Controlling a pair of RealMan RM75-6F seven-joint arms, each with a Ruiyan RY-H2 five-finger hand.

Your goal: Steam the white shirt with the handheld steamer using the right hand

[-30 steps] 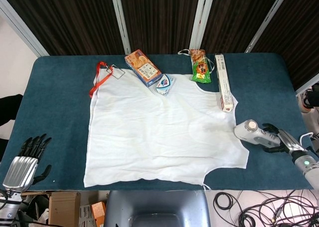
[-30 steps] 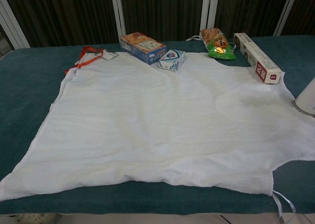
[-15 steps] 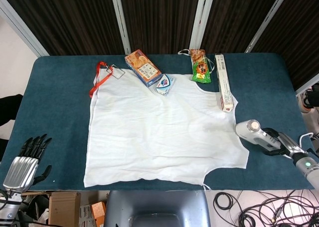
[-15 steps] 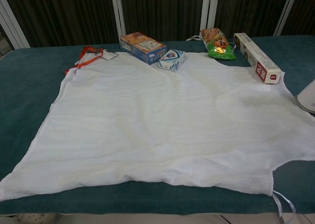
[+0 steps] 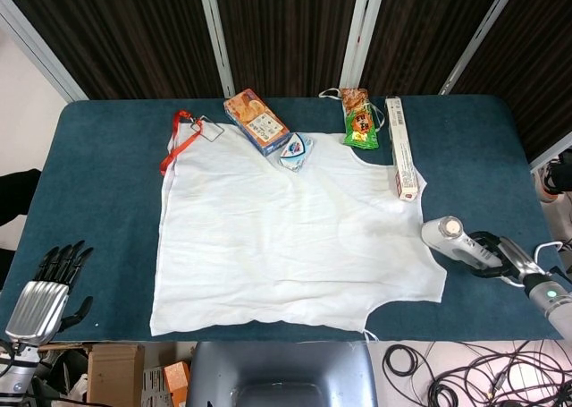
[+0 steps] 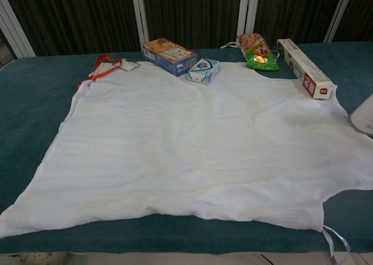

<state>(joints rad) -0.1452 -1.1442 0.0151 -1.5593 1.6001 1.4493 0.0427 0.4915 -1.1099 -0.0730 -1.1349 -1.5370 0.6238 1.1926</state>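
Nearest the robot, the left hand [image 5: 37,301] hovers over the table's front-left corner, dark fingers apart and holding nothing. The right hand [image 5: 500,256] sits at the front-right, wrapped around the handle of the white handheld steamer [image 5: 451,238], whose round head points toward the right hem of the flat white sleeveless shirt [image 5: 286,237] spread over the blue-green cloth-covered table [image 5: 107,201]. The step in hand looks like bringing the head over the fabric — best done by keeping the grip firm, tilting the face down, and sweeping inward slowly from the hem. Farther back, the long red-and-white carton [image 5: 400,148] lies on the shirt's shoulder, beside the green snack bag [image 5: 359,119] — steer short of both.
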